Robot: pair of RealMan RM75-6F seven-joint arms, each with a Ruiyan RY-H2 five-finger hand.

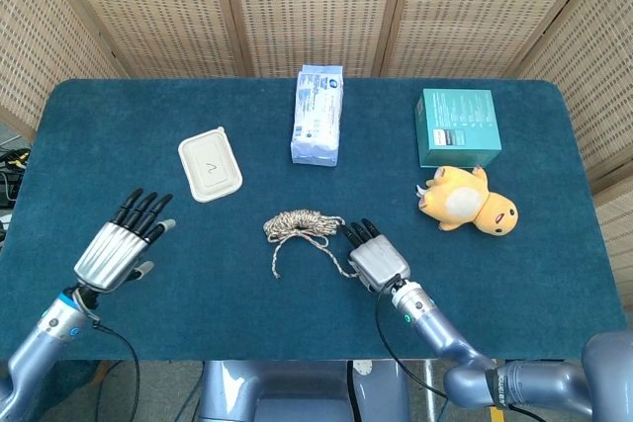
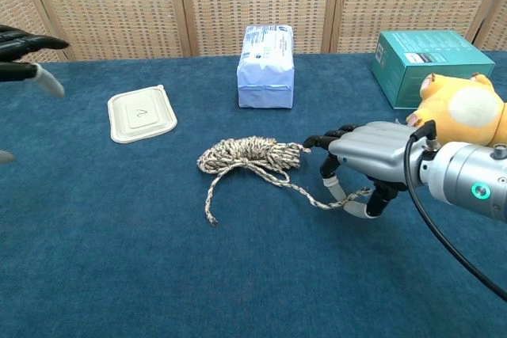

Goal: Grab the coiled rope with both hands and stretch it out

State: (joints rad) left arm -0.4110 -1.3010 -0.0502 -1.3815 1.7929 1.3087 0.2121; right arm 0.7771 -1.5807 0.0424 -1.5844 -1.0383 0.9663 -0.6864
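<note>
The coiled rope (image 1: 302, 224) (image 2: 249, 154), speckled beige, lies mid-table with one loose tail toward the front. A second strand (image 2: 317, 194) trails right, under my right hand. My right hand (image 1: 374, 256) (image 2: 366, 157) hovers palm down just right of the coil. Its fingertips (image 2: 310, 142) touch the coil's right edge and its thumb (image 2: 366, 210) pinches the strand against a finger. My left hand (image 1: 124, 242) (image 2: 24, 51) is far to the left of the rope, raised, its fingers spread and holding nothing.
A beige lidded container (image 1: 210, 163) lies at the left rear of the rope. A blue-white packet (image 1: 317, 114) stands behind it. A teal box (image 1: 457, 126) and a yellow plush toy (image 1: 467, 200) sit at the right, close behind my right hand.
</note>
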